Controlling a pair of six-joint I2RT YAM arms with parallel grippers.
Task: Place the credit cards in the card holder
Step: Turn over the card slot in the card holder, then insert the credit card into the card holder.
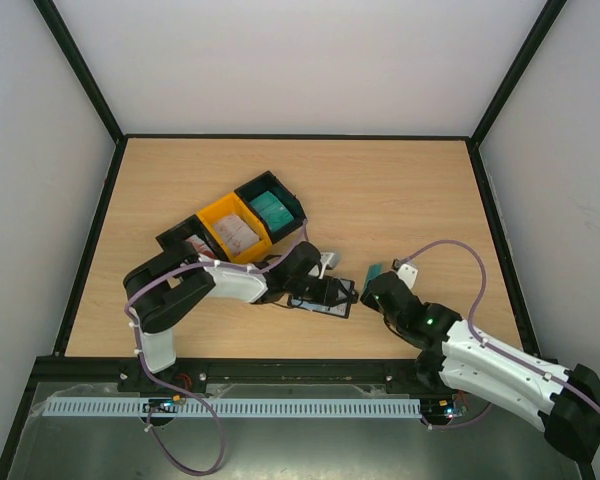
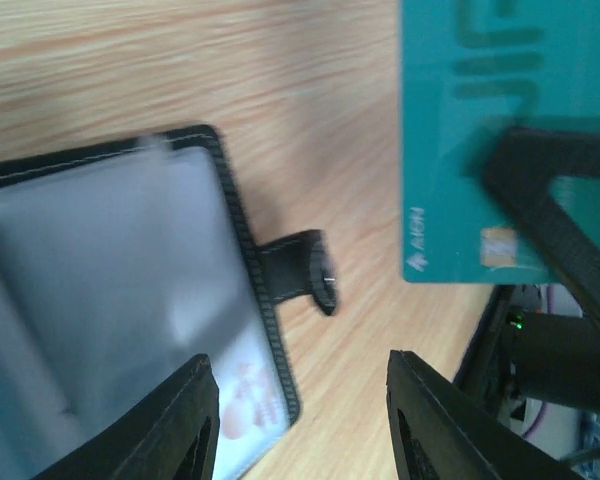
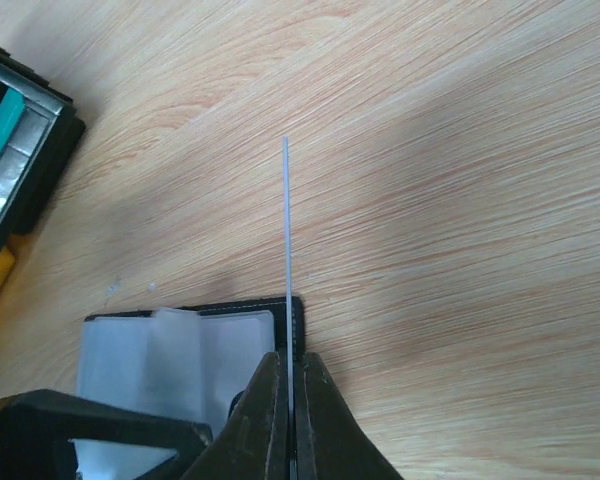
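Note:
The card holder (image 1: 323, 302) lies open on the table, black-edged with clear pockets (image 2: 100, 280); a red-and-white card (image 2: 242, 402) shows in its near pocket. My left gripper (image 1: 332, 291) is open just above the holder's right end, one finger over it and one over bare wood (image 2: 305, 400). My right gripper (image 1: 373, 285) is shut on a teal-green credit card (image 1: 373, 271) held upright just right of the holder. The card is face-on in the left wrist view (image 2: 470, 140) and edge-on in the right wrist view (image 3: 286, 240), above the holder's corner (image 3: 180, 340).
Three joined bins stand behind the left arm: a black bin with teal cards (image 1: 272, 207), a yellow bin with grey-white cards (image 1: 235, 228), and a black bin (image 1: 185, 240). The bin corner shows in the right wrist view (image 3: 20, 150). Black frame rails edge the table.

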